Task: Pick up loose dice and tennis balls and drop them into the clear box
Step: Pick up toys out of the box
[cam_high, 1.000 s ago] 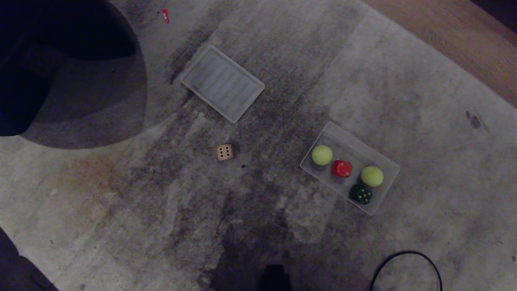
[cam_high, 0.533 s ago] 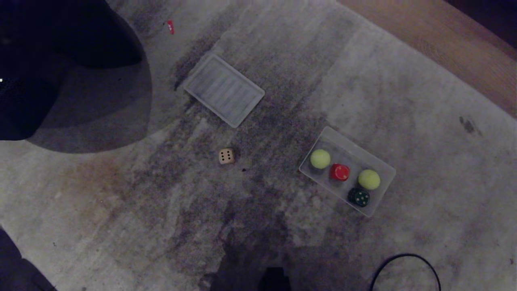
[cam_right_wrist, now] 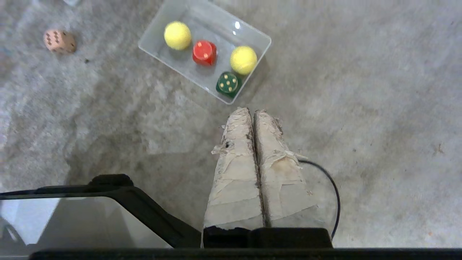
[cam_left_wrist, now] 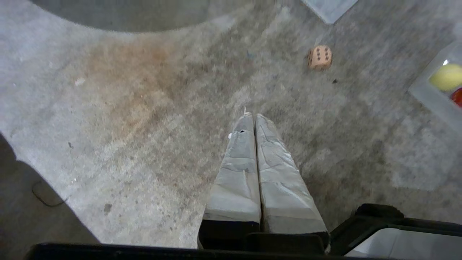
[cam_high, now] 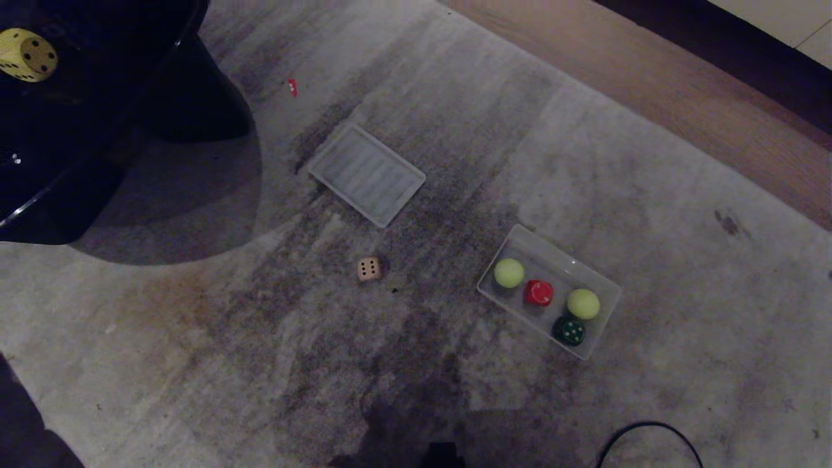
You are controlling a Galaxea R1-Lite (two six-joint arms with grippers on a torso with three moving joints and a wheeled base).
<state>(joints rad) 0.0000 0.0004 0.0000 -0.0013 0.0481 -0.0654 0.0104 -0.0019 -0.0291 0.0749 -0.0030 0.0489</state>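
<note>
Compared with a second ago the whole head view has shifted: everything on the rug (cam_high: 650,214) sits lower and looks smaller, more wooden floor (cam_high: 650,91) shows at the far side, and a yellow die (cam_high: 26,54) on a glossy black surface (cam_high: 84,123) has come into view at the far left corner; this is the camera moving, and the things themselves lie as they did. Nearest, a black cable (cam_high: 640,434) loops in at the near edge, cut off by the frame. Neither arm shows in the head view; each wrist view shows its own. The left gripper (cam_left_wrist: 252,116) hangs above bare rug with its taped fingers pressed together, holding nothing, and the right gripper (cam_right_wrist: 252,110) hangs likewise closed and empty, just short of the clear box (cam_high: 603,286). That box lies on the rug to the right and holds two tennis balls (cam_high: 509,273), a red die (cam_high: 539,293) and a dark green die (cam_high: 569,331). A tan die (cam_high: 368,268) lies loose on the rug, well apart to the left of the box. Farther off lies the flat ribbed lid (cam_high: 366,173), and beyond it a small red scrap (cam_high: 292,86) too small to make out.
</note>
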